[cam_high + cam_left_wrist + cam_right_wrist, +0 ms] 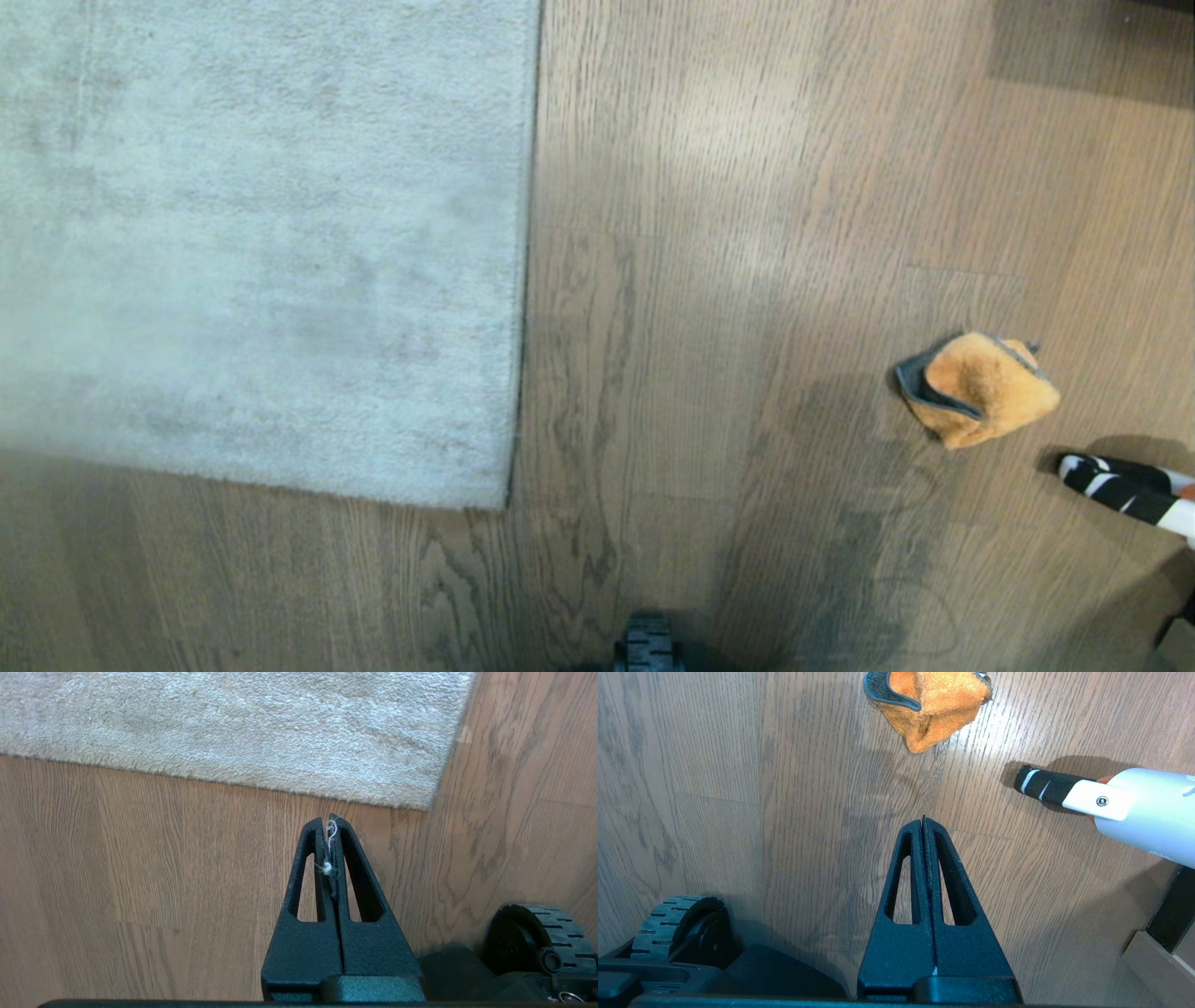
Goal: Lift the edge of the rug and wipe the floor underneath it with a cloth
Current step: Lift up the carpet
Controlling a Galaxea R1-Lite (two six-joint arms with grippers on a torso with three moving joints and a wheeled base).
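The pale grey-beige rug [261, 243] lies flat on the brown wood-grain floor [700, 280], filling the left of the head view; its rug edge [527, 280] runs down to a corner [504, 499]. The crumpled orange cloth [980, 387] with grey trim lies on the floor at the right. My left gripper [328, 820] hangs shut above bare floor [140, 868] just short of the rug's rim [327, 795], with a few pale fibres stuck between its fingers. My right gripper [923, 821] is shut on nothing above the floor [738, 765], the cloth [931, 700] a short way beyond it.
A black-and-white handle of a pale tool [1125, 490] lies on the floor just right of the cloth, also seen in the right wrist view [1111, 800]. My base's wheel [647, 644] shows at the bottom edge. Furniture base [1164, 952] stands at the far right.
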